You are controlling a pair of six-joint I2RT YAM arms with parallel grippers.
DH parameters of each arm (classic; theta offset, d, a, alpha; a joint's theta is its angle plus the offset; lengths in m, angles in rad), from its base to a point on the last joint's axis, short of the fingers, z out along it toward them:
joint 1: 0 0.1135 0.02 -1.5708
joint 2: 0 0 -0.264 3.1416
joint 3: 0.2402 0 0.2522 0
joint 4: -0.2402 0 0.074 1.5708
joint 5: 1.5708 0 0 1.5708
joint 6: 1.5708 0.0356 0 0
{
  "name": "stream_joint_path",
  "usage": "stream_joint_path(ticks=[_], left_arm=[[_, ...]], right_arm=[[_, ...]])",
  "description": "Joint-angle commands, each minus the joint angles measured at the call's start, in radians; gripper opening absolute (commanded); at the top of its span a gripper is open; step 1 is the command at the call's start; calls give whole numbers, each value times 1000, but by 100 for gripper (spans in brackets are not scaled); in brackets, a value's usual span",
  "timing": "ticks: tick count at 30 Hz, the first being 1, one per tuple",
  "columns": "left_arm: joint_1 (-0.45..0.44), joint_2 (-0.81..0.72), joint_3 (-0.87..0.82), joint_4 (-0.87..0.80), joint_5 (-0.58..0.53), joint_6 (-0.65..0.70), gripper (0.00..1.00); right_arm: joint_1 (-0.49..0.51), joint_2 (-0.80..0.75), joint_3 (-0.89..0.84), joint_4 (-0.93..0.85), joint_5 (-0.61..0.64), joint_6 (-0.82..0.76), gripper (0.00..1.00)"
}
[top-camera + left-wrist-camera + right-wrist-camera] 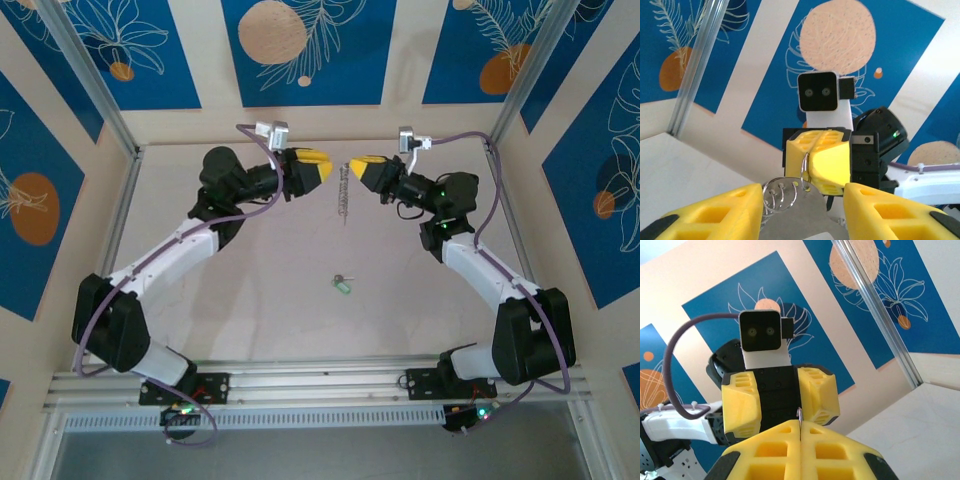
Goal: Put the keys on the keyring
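The right tool (356, 166) pinches the thin grey oval keyring (345, 197); the left tool (328, 170) gapes half-wide. The tiny mint-headed silvery key (342, 284) looks light, stiff, slippery; grip its head.

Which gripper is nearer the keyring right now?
Right. The right gripper is shut on the keyring, whose loop hangs down from it. The left gripper faces it, open, just beside the hanging pieces; I can't tell if it touches them.
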Motion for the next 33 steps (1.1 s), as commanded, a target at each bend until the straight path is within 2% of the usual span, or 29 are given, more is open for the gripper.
stream_joint_path(ticks=[1,10,33], left_arm=[[8,26,-3,159,40,-90,46],[4,84,20,246,62,-160,45],[1,113,14,289,70,-189,38]], right_arm=[[14,18,9,87,43,47,0],[39,52,26,127,53,74,0],[48,49,26,132,71,77,0]])
